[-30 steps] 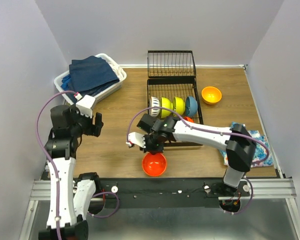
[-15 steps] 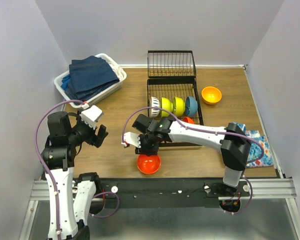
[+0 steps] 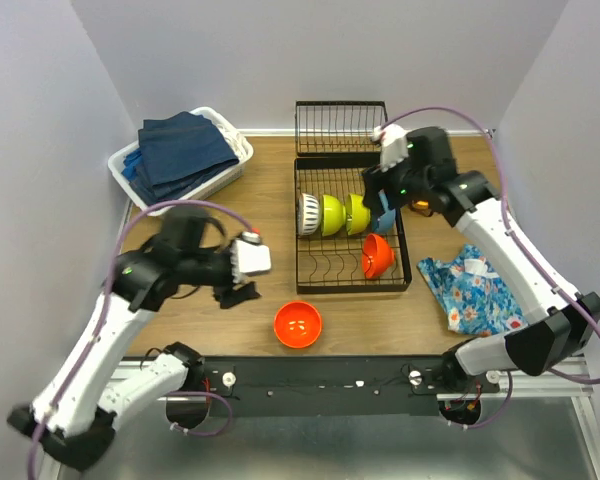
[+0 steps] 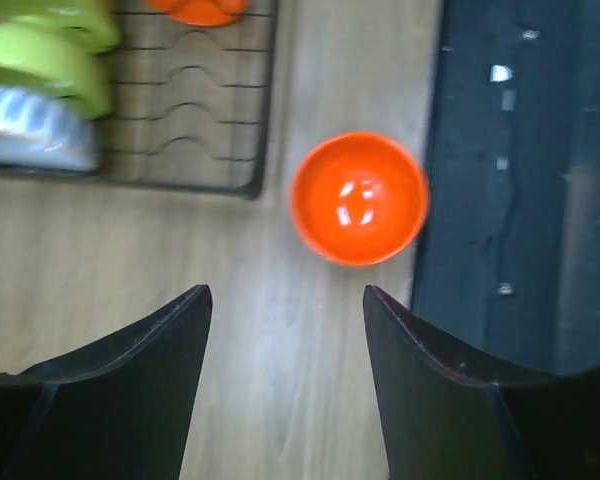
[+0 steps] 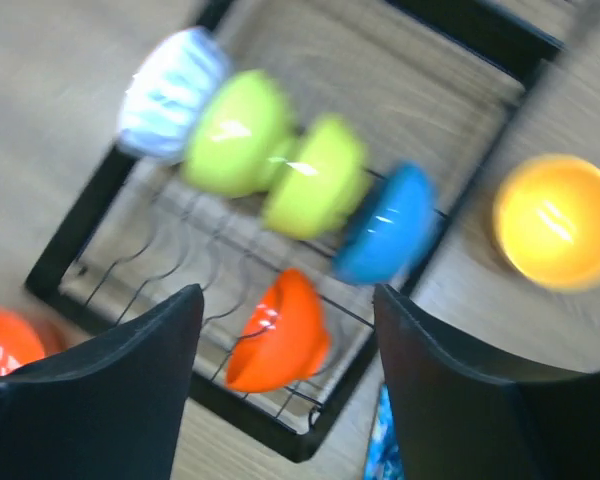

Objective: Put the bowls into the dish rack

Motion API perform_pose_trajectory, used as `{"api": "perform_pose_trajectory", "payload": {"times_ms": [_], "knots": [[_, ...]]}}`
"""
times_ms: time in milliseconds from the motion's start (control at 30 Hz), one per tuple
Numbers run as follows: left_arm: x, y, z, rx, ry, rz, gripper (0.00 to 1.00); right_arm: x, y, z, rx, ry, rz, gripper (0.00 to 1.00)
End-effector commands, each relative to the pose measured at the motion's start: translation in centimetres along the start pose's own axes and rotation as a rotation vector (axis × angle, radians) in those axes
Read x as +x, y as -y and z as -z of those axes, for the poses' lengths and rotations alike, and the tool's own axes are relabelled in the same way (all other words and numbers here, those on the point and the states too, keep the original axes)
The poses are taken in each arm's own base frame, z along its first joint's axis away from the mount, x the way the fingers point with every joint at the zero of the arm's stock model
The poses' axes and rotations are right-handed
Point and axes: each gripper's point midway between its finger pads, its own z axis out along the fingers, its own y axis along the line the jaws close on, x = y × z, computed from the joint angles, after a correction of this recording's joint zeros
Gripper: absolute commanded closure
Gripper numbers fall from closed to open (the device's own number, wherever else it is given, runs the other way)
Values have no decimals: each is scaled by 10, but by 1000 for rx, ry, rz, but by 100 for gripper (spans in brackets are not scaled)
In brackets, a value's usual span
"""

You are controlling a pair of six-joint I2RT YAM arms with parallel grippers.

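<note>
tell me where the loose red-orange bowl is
In the top view, the red-orange bowl sits on the table near the front edge, just before the dish rack, right of the left gripper.

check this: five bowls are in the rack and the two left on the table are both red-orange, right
Not quite. Five bowls are in the rack, but the two on the table are one red-orange bowl and one orange-yellow bowl; the right wrist view shows the orange-yellow one beside the rack.

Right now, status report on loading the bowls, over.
Open and empty: left fingers, right fingers. Five bowls in dish rack; red-orange bowl and orange-yellow bowl on table. Nothing between left fingers and red-orange bowl.
</note>
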Motion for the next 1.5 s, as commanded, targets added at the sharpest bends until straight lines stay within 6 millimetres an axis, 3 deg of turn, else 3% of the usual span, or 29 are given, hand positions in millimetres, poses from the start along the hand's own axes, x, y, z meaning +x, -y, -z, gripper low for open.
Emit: {"api": "perform_pose_trajectory", "payload": {"times_ms": [0, 67, 100, 133, 333, 400, 733, 867, 1233, 1467], "knots": [[-13, -8, -51, -1, -45, 58, 34, -5, 79, 32, 232, 84, -290, 22], [-1, 4, -72, 44, -105, 34, 34, -2, 97, 44, 282, 93, -309, 22], [3, 24, -83, 98, -127, -20, 34, 0, 102, 50, 300, 101, -313, 22], [11, 28, -87, 91, -159, -51, 33, 3, 108, 56, 320, 107, -323, 22], [72, 97, -114, 275, -295, -190, 35, 22, 107, 76, 353, 121, -329, 22], [88, 104, -119, 283, -320, -211, 35, 35, 106, 76, 358, 97, -340, 22], [98, 104, -142, 252, -339, -262, 41, 73, 114, 85, 374, 80, -436, 21], [100, 111, -147, 290, -331, -264, 51, 78, 115, 86, 374, 76, -444, 21], [122, 129, -146, 363, -367, -271, 56, 82, 119, 83, 379, 66, -447, 21], [126, 134, -143, 396, -362, -286, 79, 86, 119, 81, 376, 60, -454, 21]]}}
